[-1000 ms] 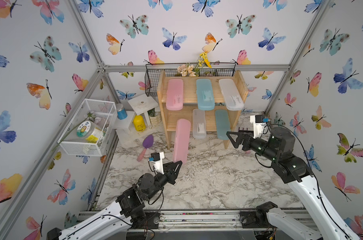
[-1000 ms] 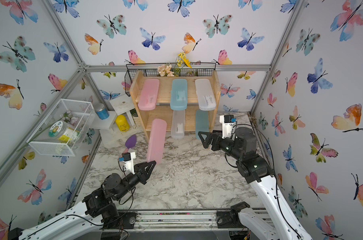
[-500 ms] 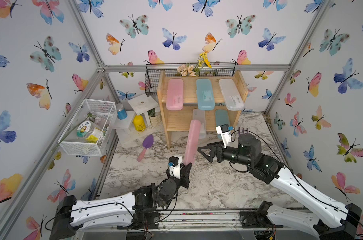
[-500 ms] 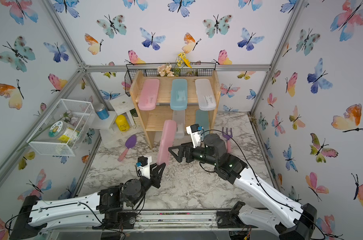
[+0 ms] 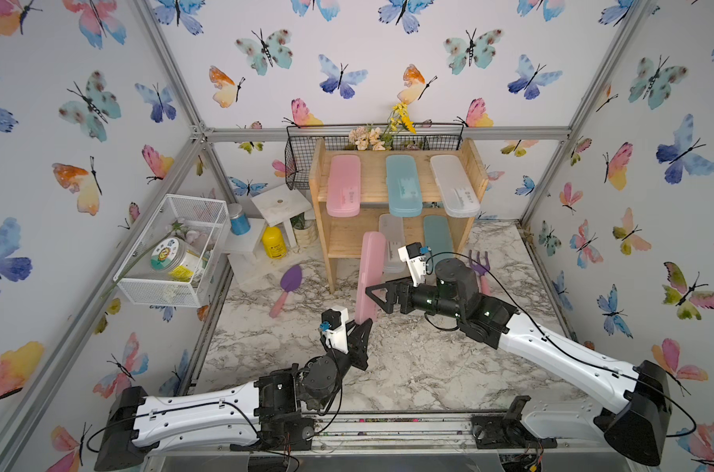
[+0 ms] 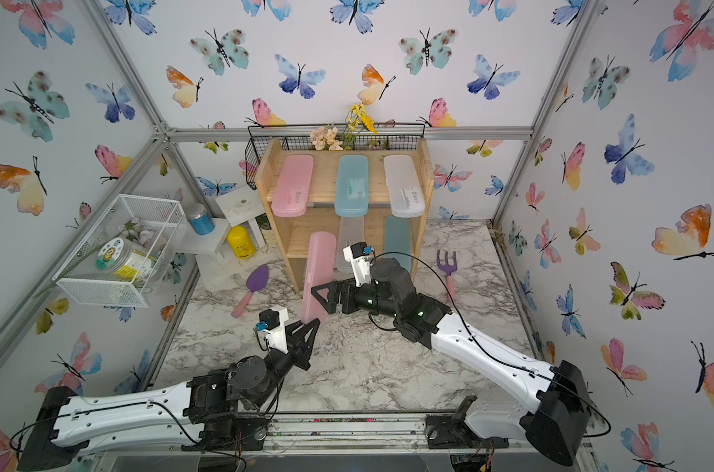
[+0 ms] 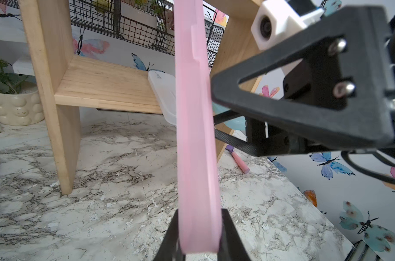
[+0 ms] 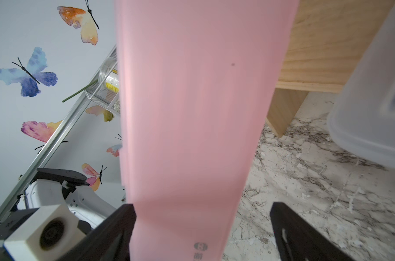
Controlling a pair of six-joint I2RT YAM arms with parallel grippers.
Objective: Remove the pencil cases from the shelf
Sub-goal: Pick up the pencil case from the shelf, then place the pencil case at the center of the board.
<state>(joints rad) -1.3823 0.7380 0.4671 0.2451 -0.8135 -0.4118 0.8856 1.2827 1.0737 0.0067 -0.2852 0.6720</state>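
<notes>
My left gripper is shut on the bottom end of a pink pencil case, holding it upright in front of the pine shelf. My right gripper is open, with its jaws on either side of that case just above the left gripper; a gap shows on one side. On the top tier lie a pink case, a teal case and a clear case. A clear case and a teal case rest on the lower tier.
A purple trowel lies on the marble left of the shelf, and a purple fork lies to its right. A white wire basket, a white stepped stand and a yellow bottle stand at the left. A black wire basket hangs behind the shelf.
The left arm held the pink case nearly in place. The right arm swung left from beside the shelf, and its open jaws now straddle the case.
</notes>
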